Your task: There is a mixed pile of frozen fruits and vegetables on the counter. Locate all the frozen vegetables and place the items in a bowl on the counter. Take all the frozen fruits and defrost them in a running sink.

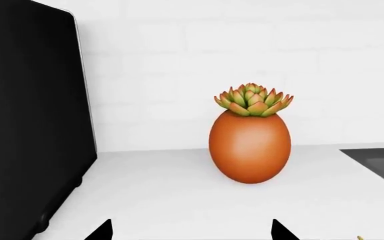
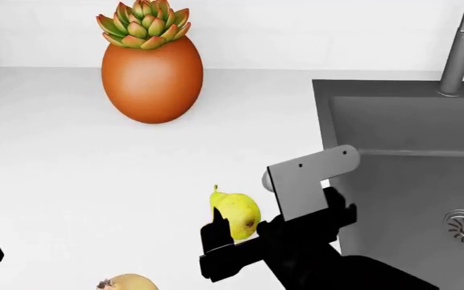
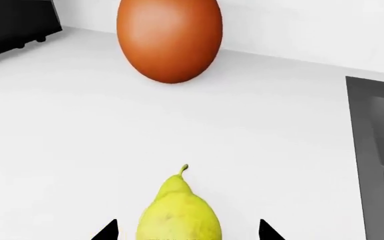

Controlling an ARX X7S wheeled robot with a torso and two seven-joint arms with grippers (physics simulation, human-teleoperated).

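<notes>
A yellow pear [image 3: 178, 212] lies on the white counter [image 3: 78, 140], its stem pointing away from the wrist camera. My right gripper [image 3: 186, 231] is open, with one finger on each side of the pear and a small gap at both sides. In the head view the pear [image 2: 236, 211] sits just left of the sink [image 2: 409, 175], with the right gripper [image 2: 230, 244] at its near side. A tan-brown round fruit [image 2: 127, 283] shows at the bottom edge. My left gripper [image 1: 190, 231] is open over bare counter. The vegetables and the bowl are out of view.
A big orange egg-shaped succulent pot [image 2: 151, 72] stands at the back of the counter [image 2: 70, 157] by the white wall. A grey faucet [image 2: 461, 48] rises behind the sink. A black appliance [image 1: 25, 120] stands at the counter's far left.
</notes>
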